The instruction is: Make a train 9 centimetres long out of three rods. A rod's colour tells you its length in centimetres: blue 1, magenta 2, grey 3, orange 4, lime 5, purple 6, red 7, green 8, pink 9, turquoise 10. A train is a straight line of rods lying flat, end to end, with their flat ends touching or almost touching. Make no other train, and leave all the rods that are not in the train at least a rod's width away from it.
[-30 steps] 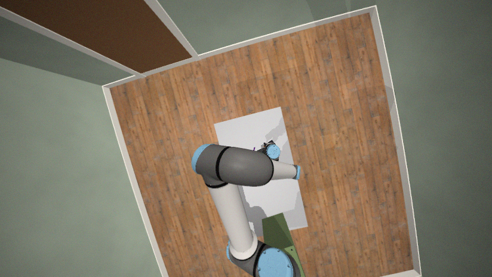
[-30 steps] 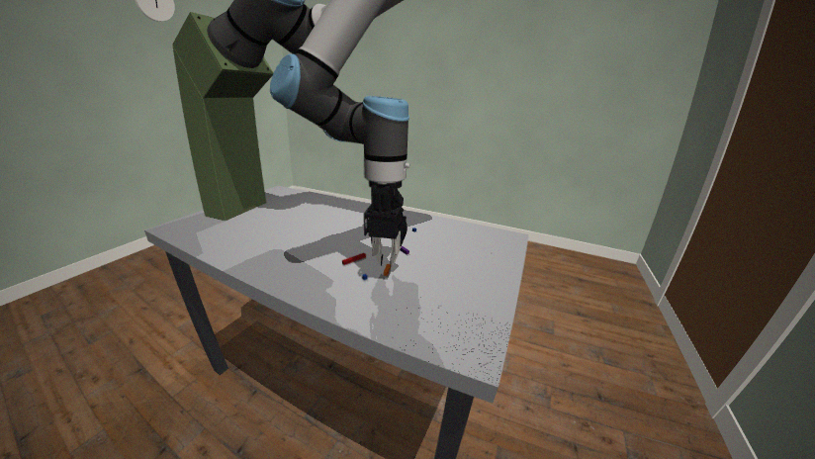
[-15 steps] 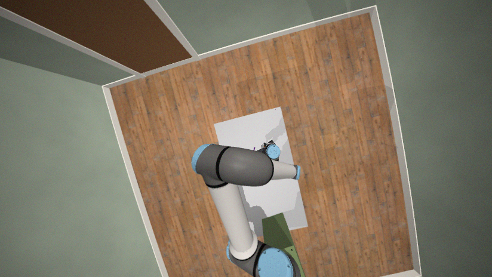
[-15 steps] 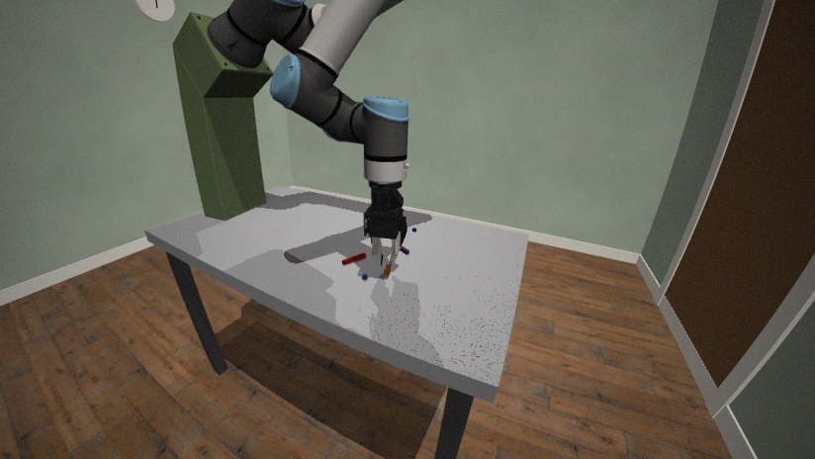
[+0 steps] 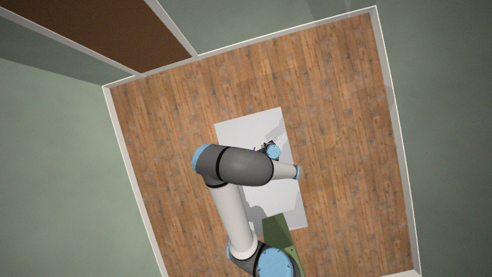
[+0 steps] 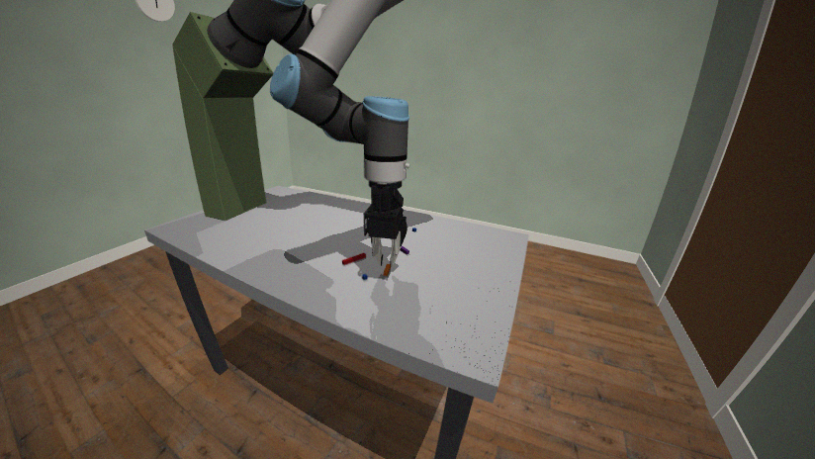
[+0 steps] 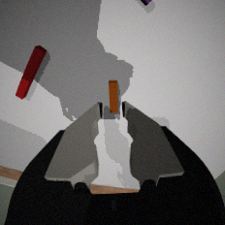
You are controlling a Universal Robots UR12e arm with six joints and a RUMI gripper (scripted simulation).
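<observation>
Above the pale grey surface [image 5: 248, 127] [image 6: 467, 267] [image 7: 170, 73], the black two-jaw end effector [image 6: 386, 256] [image 7: 112, 103], narrowly parted and holding nothing, points at the flat orange rod [image 6: 387, 270] [image 7: 113, 97], probably aligned for grasping.

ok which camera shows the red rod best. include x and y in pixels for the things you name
The wrist view: the red rod [image 6: 354, 258] [image 7: 31, 72] is largest there, whole from end to end, left of the gripper [image 6: 386, 259] [image 7: 112, 103] in the picture. The exterior view also shows all of it, but small. The top view doesn't show it.
</observation>
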